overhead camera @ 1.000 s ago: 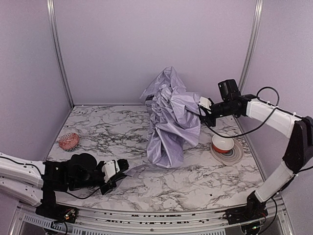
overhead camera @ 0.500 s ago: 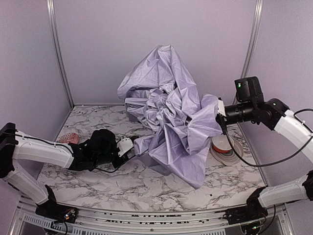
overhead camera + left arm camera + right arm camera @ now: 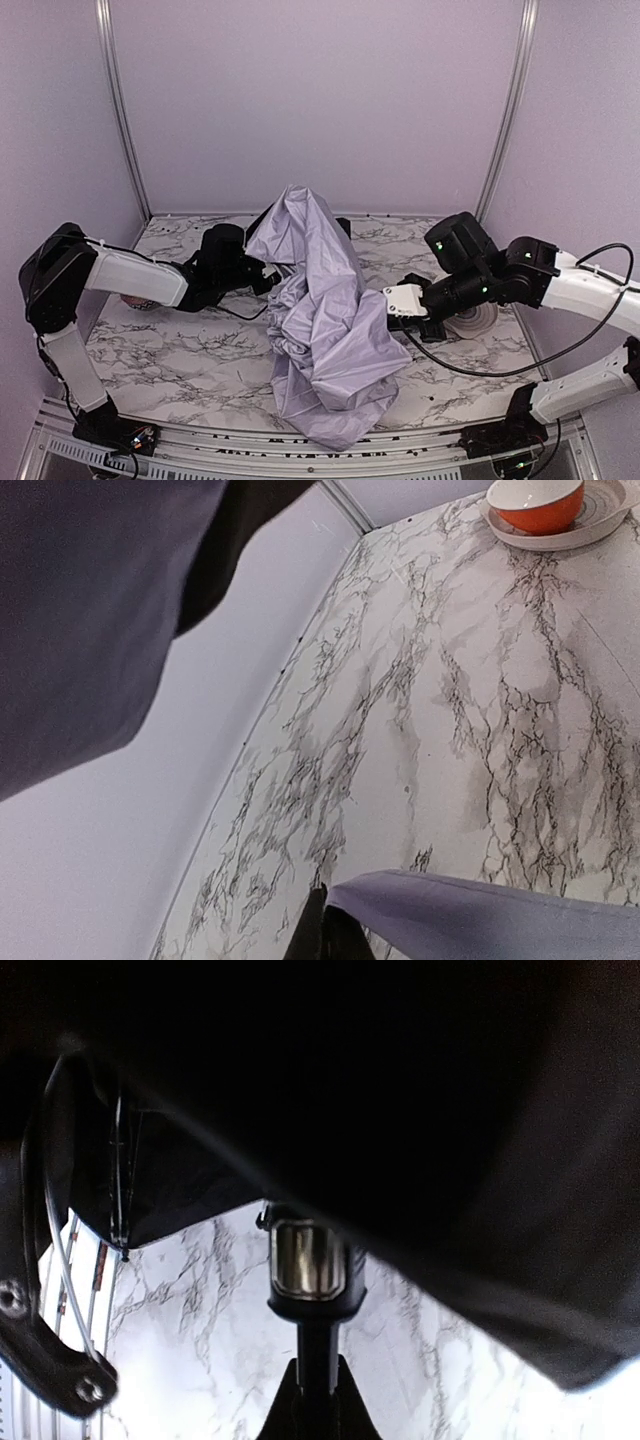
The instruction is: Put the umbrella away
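Both grippers are shut on the umbrella (image 3: 320,330), which hangs half-collapsed above the marble table (image 3: 190,350) at the centre of the top view, its pale fabric trailing from upper centre to lower centre. The right gripper (image 3: 302,1390) pinches the thin black shaft (image 3: 302,1345) just below a metal collar (image 3: 305,1260). The shaft runs straight away from its fingers, up the wrist frame, into the canopy's dark underside. The left gripper (image 3: 322,932) nips a fold of fabric at the canopy's left edge. The umbrella thus lies between the arms, and the right one, holding the shaft, looks better placed to steer the closing.
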Tool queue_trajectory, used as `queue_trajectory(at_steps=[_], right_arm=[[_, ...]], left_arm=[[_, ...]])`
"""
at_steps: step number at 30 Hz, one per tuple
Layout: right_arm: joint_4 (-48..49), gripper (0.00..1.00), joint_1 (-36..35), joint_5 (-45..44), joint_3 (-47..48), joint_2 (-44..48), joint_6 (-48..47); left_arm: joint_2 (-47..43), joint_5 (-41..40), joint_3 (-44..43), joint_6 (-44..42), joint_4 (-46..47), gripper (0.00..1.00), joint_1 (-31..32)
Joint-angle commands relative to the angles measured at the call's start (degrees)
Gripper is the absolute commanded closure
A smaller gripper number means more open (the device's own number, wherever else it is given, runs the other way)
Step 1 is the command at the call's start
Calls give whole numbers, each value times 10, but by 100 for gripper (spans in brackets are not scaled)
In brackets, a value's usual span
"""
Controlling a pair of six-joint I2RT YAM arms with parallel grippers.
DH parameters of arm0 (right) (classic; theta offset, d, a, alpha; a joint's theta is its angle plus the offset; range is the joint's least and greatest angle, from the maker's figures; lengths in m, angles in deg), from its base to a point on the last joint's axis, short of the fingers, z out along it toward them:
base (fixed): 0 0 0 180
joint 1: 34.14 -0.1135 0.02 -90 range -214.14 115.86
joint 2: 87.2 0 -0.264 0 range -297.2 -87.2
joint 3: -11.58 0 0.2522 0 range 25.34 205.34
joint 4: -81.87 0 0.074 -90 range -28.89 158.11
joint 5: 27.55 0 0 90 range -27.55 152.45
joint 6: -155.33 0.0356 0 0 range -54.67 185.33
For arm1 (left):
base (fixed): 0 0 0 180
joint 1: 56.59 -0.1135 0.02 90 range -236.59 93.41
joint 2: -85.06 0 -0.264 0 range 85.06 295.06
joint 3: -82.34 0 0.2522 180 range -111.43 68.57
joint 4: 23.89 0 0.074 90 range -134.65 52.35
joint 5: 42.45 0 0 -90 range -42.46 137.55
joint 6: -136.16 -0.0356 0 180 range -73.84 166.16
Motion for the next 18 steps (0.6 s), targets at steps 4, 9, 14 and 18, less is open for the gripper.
queue_trajectory(at_steps=[4, 9, 14, 18], right_arm=[[-10, 100, -67, -110, -52, -23, 61], [16, 100, -120, -110, -76, -66, 66], [45, 100, -125, -63, -98, -115, 69], [60, 100, -125, -59, -98, -151, 68]], left_arm=[[70, 107, -34, -76, 59, 100, 7], [106, 77, -34, -109, 112, 100, 23], [127, 73, -27, -126, 116, 100, 24], [142, 52, -28, -144, 122, 100, 24]])
